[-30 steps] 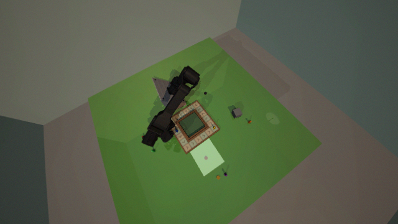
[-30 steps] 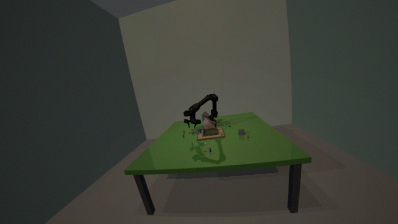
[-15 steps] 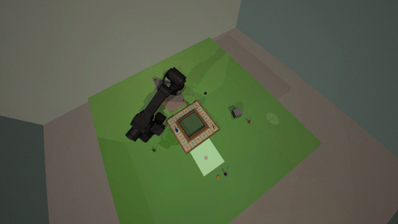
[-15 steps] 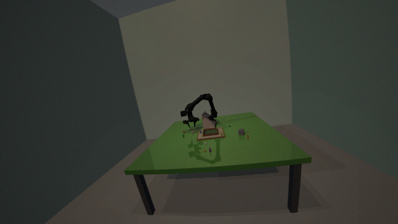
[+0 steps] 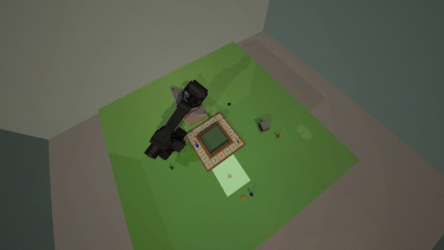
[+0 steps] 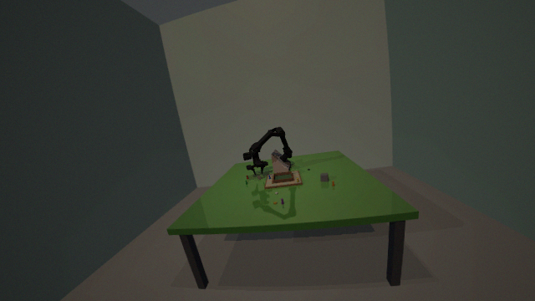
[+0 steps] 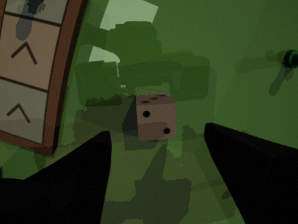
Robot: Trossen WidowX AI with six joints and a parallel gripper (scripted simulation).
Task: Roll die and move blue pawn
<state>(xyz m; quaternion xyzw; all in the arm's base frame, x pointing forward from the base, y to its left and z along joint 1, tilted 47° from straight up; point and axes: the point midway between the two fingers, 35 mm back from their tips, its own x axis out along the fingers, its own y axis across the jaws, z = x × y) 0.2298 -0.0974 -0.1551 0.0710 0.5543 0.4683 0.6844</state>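
The die [image 6: 259, 177] [image 7: 156, 117] stands on the table left of the board. Its top, facing the wrist camera, shows two pips; the visible side is too foreshortened to count. The arm hides it in the top view. My gripper [image 6: 258, 172] [image 7: 158, 134] is open above the die, one finger on each side in the wrist view, touching neither side there. The blue pawn [image 5: 197, 146] [image 6: 269, 177] stands on the left side of the arrow board [image 5: 215, 160] [image 7: 42, 50]. The tray [image 5: 221, 148] [image 6: 283, 181] has brown walls, sits in the board's middle and looks empty.
Yellow pawn [image 5: 238, 142] stands on the board. Green pawn [image 5: 171, 168] [image 7: 292, 59] and red pawn [image 6: 247, 177] stand near the die. Grey block [image 5: 264, 126], orange pawn [image 5: 279, 136], purple pawn [image 5: 252, 194], discs and a slanted panel [image 6: 280, 163] are also on the table.
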